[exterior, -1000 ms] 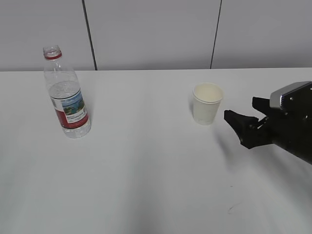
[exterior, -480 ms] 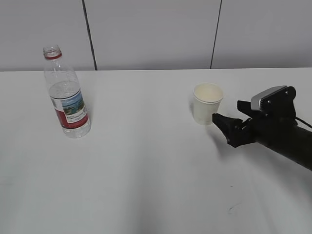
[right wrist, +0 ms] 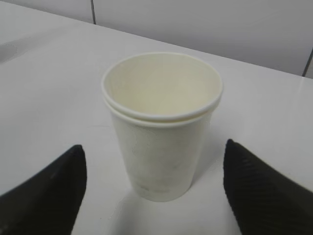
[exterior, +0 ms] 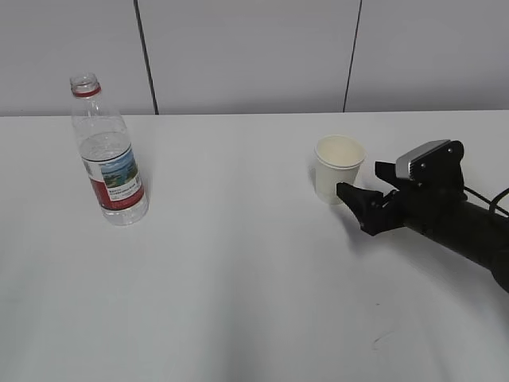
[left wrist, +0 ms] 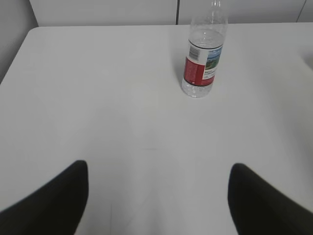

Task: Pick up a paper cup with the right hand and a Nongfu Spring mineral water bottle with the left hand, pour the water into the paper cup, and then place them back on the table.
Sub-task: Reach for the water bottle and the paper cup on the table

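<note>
The paper cup is cream-white, tapered, with a doubled rolled rim, upright on the white worktop and empty inside. The right pincer gapes open, the cup just ahead between its tips, untouched. Well left of the cup stands the uncapped bottle, partly filled, ahead of the open left pincer.

I can read no lettering: the red-and-white label on the mineral water bottle shows a landscape picture, its print too small.
</note>
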You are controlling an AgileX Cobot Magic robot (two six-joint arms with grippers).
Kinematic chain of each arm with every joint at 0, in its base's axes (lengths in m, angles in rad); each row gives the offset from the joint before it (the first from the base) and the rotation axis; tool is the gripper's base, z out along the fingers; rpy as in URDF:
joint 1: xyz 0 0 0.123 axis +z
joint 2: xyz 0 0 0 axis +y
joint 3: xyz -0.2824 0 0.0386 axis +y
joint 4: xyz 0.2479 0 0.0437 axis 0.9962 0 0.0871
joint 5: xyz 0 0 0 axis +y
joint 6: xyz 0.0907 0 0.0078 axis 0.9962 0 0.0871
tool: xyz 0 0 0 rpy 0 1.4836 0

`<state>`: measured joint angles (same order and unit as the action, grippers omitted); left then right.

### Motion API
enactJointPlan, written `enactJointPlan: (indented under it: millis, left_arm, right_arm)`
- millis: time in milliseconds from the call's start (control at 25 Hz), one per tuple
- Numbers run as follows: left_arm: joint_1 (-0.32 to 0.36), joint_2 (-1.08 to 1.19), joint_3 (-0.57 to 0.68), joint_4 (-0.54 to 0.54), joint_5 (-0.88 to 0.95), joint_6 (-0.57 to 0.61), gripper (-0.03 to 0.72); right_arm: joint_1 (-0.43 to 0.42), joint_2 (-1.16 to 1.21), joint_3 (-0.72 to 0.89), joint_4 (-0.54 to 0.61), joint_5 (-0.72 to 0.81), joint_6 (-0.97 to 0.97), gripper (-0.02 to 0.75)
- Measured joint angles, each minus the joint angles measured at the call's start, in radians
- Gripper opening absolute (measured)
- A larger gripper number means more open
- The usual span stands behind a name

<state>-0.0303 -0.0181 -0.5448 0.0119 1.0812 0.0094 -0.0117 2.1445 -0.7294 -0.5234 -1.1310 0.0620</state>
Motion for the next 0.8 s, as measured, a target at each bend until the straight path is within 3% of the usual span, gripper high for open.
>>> enactJointPlan:
  millis: [800]
  left_arm:
    - [0.000, 0.000, 0.000, -0.001, 0.000, 0.000, 0.526]
  right_arm:
    - [0.028, 0.112, -0.139, -0.042, -0.014, 0.049, 0.652]
